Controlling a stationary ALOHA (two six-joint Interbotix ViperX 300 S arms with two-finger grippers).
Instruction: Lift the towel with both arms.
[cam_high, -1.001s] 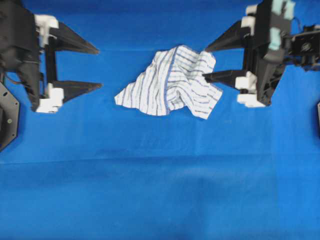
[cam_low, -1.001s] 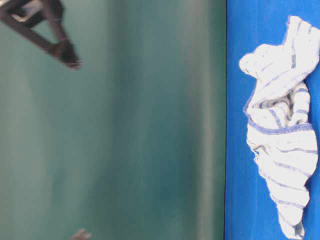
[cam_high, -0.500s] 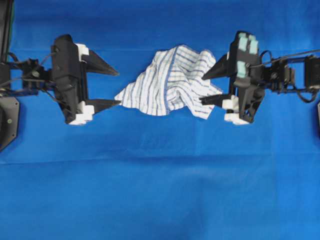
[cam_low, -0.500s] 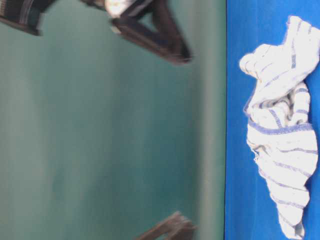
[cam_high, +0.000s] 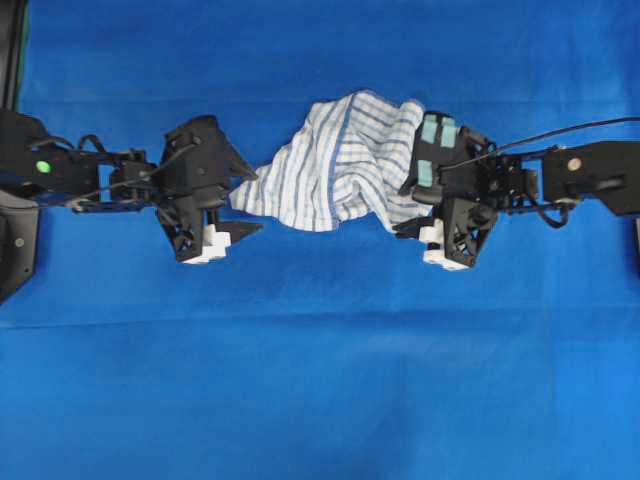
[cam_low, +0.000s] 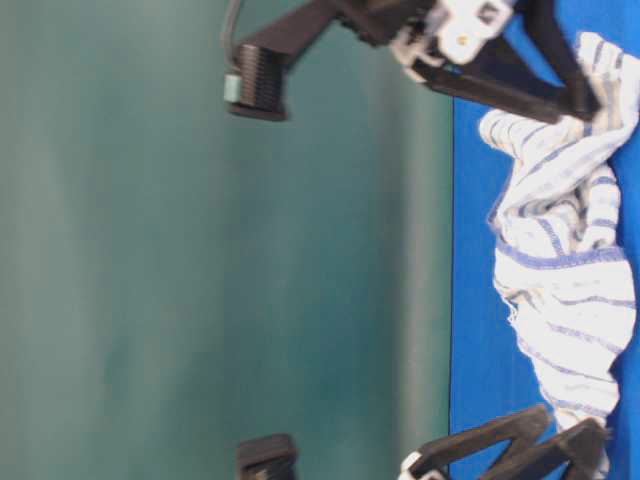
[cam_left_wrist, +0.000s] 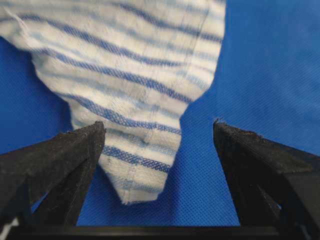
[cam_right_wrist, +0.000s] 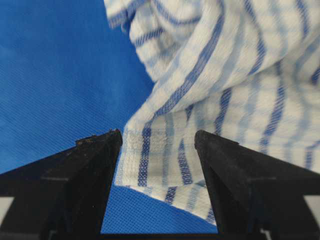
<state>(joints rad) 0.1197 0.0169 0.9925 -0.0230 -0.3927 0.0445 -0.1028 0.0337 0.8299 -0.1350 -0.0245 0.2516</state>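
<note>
Lying crumpled on the blue table cover, the towel sits in the far half of the overhead view, roughly midway between left and right. Its left end tapers to a narrow hemmed corner, and its right side bunches into raised folds. The near half of the cover is bare cloth with faint creases, and bare cover also runs along the far side behind the towel.

At the left end, the left gripper has its jaws spread wide. In the left wrist view the towel's pointed corner lies between the two black fingers, close against the left-hand one and with blue cover showing between it and the other. At the right end, the right gripper is also spread wide. In its wrist view a folded striped edge fills the gap between the fingers. Whether the fingertips touch the cloth or the cover I cannot tell in either wrist view.

From above, the right gripper's body covers the towel's right edge. The table-level view is turned on its side: both grippers are cut off at the frame edges, the one at the bottom edge showing its fingers and some of its body, and the towel's far portion runs out of frame.
</note>
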